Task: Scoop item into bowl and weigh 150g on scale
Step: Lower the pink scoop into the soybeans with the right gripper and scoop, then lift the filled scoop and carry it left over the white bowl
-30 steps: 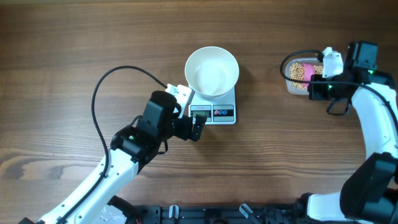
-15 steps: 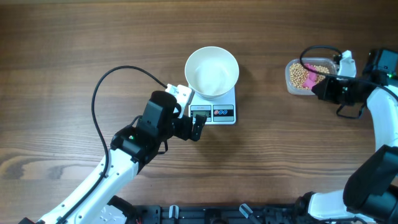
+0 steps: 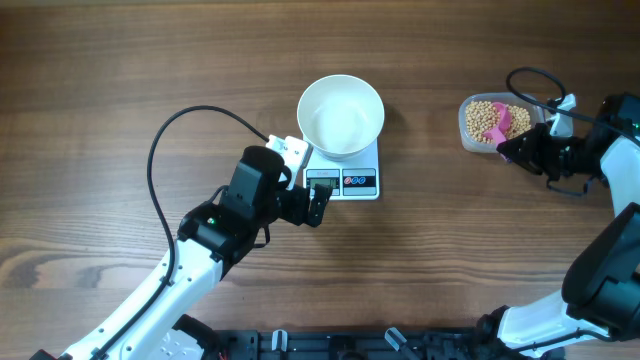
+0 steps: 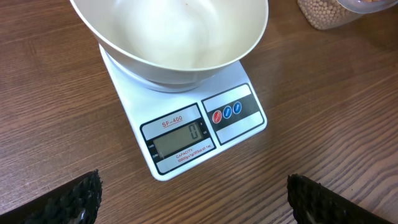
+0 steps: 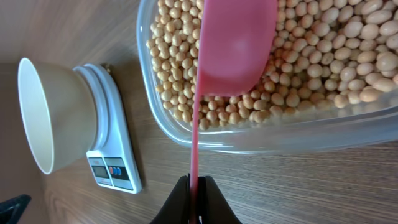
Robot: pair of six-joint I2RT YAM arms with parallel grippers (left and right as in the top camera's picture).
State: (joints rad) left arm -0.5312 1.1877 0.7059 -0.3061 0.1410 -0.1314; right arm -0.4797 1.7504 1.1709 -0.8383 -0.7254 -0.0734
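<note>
right gripper (image 5: 196, 190), pinched shut on the handle end of a pink plastic scoop (image 5: 236, 43), poises it over hard tan soybeans (image 5: 323, 74), likely to roll, in a clear tub (image 5: 249, 140); left gripper (image 4: 199, 205) gapes empty.

The right gripper (image 5: 196, 199) sits at the near edge of the view, its 2 dark fingers pinched together on the thin handle of a pink scoop (image 5: 236, 43). The handle runs straight away from the gripper, across the rim of a clear plastic tub (image 5: 249, 140), to the scoop's rounded cup. The cup lies over the tan-yellow beans (image 5: 323, 68) that fill the tub; whether it holds any cannot be told. To the left, apart from the tub, a white bowl (image 5: 43, 118) stands on a small white scale (image 5: 115, 162) whose display and coloured buttons face this way. Everything rests on a brown wood-grain counter (image 5: 311, 186).
</note>
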